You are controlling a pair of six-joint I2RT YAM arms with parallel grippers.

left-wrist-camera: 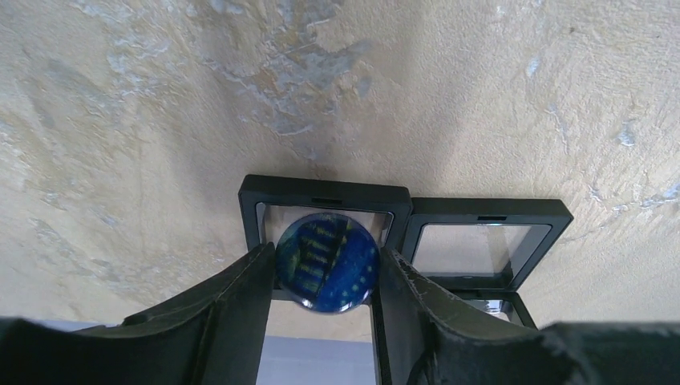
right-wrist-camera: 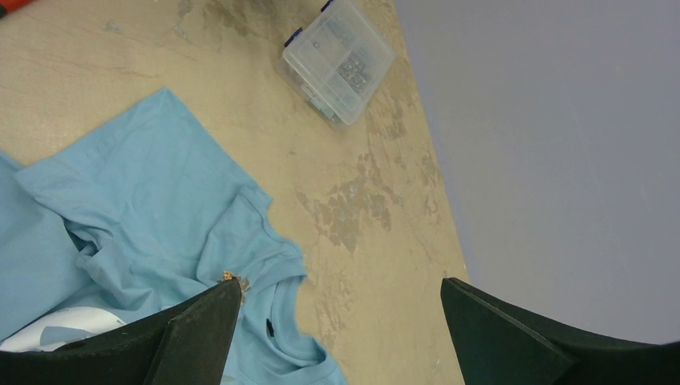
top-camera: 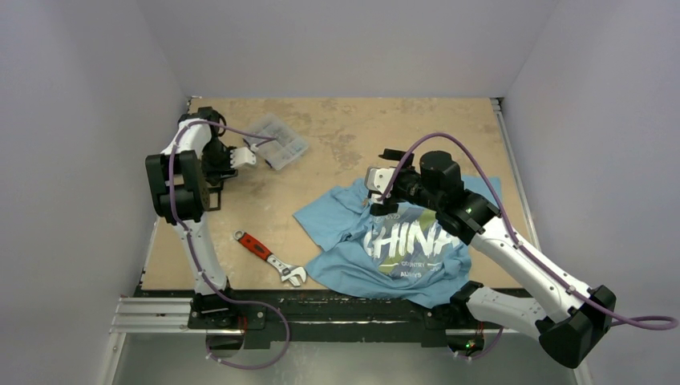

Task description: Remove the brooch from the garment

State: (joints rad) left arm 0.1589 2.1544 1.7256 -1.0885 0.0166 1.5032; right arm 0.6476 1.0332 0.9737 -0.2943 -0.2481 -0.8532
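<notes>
- The left gripper (left-wrist-camera: 326,258) is clamped on a round blue disc with a yellow-green pattern (left-wrist-camera: 329,271), one black finger against each side of its rim.
- The small gold brooch is still on the light blue T-shirt with white "CHINA" lettering (top-camera: 337,220), which lies crumpled well apart, on the right of the worn tan tabletop (left-wrist-camera: 160,120).
- Just beyond the fingertips, in line with the disc, lies a black-framed clear display case (left-wrist-camera: 321,192); the disc is round, with no long axis.
- The right gripper (right-wrist-camera: 341,293) hangs spread wide and empty over the shirt's collar; taking the brooch off looks like the right arm's job.
</notes>
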